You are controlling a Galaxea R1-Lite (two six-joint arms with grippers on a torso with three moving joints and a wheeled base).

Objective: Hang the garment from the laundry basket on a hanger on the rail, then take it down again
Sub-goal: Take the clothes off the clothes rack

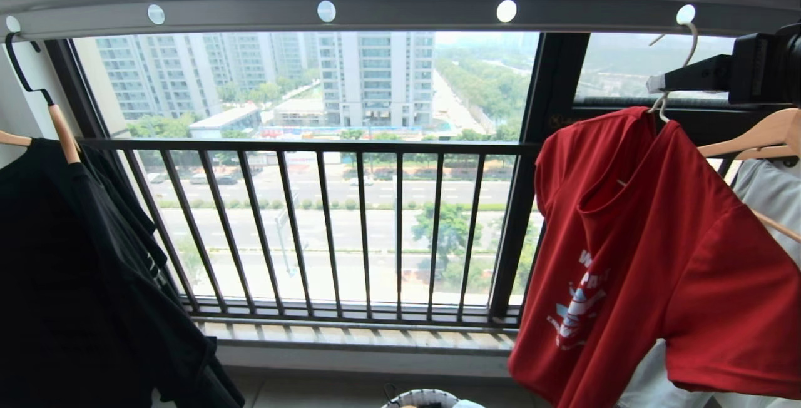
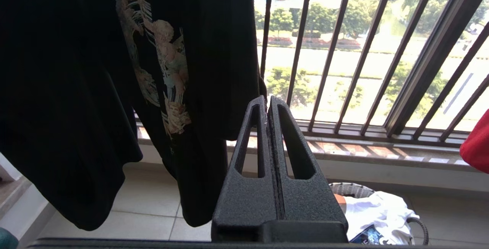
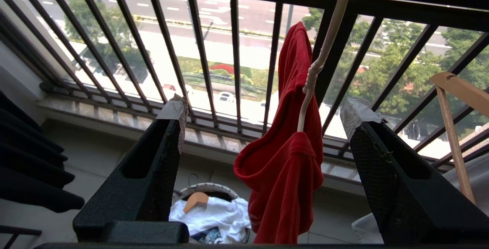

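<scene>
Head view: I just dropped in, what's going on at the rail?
The red T-shirt hangs on the thin white wire hanger, hooked into a hole of the grey rail. The right end effector is up beside the hanger's neck, open, gripping nothing. The left end effector is shut, idle near the black T-shirt. White laundry sits in the basket below.

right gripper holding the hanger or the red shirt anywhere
Nothing is held: the right gripper is open around the hanger neck, touching neither it nor the red shirt.
</scene>
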